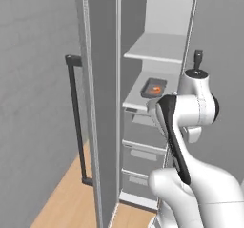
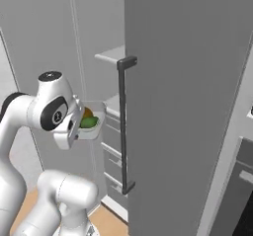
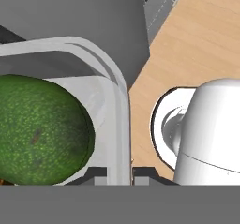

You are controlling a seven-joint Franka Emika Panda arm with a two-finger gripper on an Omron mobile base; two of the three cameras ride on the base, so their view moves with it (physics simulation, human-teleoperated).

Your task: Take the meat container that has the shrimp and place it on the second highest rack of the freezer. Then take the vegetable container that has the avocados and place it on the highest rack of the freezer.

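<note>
- Hand [image 3: 131, 171] clamped on rim of avocado tray [image 2: 91, 127], held in air just outside freezer [image 1: 157, 103], door open.
- Green avocado [image 3: 40, 129] inside tray.
- Shrimp tray [image 1: 153, 88] on 2nd-highest rack [image 1: 136, 98]; highest rack [image 1: 155, 48] above it.

text: none legible | labels: none | numbers: none | signs: none

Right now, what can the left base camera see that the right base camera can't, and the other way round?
Left base view: the shrimp container resting on the second highest rack, with the highest rack above it.

Right base view: the avocado container carried at the arm's end, and a dark oven at the lower right.

Both: the open freezer, its dark bar handle and grey drawers.
</note>
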